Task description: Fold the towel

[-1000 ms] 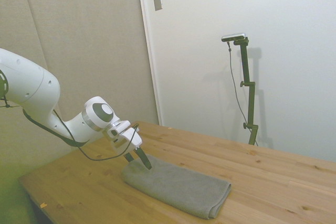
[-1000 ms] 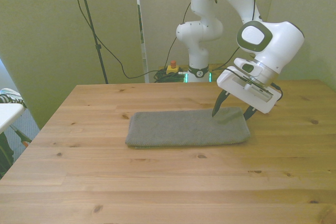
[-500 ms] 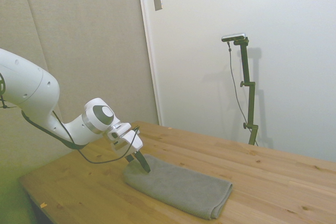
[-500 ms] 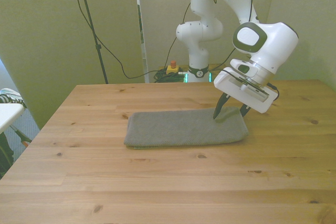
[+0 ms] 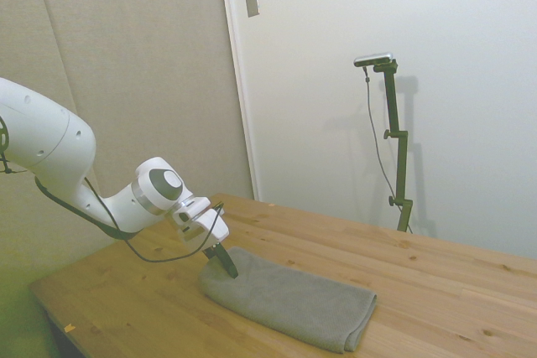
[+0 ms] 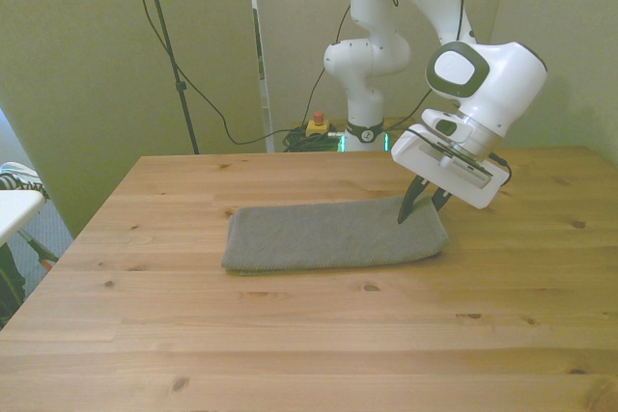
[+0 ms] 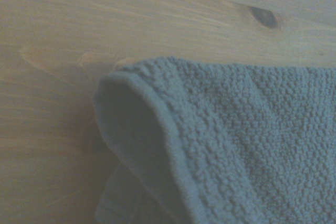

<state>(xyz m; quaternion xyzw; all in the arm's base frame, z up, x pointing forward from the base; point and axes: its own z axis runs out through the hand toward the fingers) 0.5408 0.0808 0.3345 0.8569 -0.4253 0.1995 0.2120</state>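
Note:
The grey-brown towel [image 6: 328,234] lies flat and doubled on the wooden table [image 6: 309,335], its length running across the front view. My gripper [image 6: 420,211] is tilted down at the towel's end on the front view's right. Its dark fingers stand close together, pinching that end. In the side view the gripper [image 5: 225,263] touches the farther left end of the towel [image 5: 289,299]. The wrist view shows the towel's hemmed edge [image 7: 157,129] curled up off the wood.
Bare wood surrounds the towel on every side. A red button on a yellow box [image 6: 316,123] and cables sit by the robot's base behind the table. A white object [image 6: 14,205] shows at the front view's left edge.
The fingers have drawn closer together on the towel's end. The whole towel has slid a little toward the front view's left, and the gripper has shifted slightly with it.

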